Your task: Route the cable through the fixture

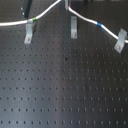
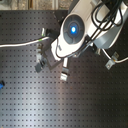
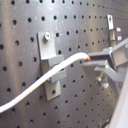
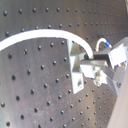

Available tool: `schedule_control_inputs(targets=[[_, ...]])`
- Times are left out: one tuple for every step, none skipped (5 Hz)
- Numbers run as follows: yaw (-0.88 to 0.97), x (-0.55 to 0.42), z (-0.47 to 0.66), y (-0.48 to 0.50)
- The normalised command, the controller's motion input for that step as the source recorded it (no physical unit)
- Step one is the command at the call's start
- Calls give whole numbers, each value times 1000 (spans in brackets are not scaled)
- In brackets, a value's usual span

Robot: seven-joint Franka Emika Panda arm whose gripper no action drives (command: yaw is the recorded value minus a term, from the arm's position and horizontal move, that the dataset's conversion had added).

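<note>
The white cable crosses the black pegboard in the first exterior view. Its green band lies just above the left fixture. Its blue band lies between the middle fixture and the right fixture. The cable peaks at the top edge, where my gripper holds it. In the first wrist view the gripper is shut on the cable, right beside a grey fixture. In the second wrist view the cable runs through that fixture.
The pegboard is black with rows of holes. In the second exterior view the arm's body hides the gripper and much of the cable. A small blue object sits at the second exterior view's left edge.
</note>
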Motion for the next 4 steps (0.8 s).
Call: schedule_control_inputs(targets=[[897,-62,133,-15],[734,-162,195,-68],[708,-111,197,-38],[0,34,-1,-14]])
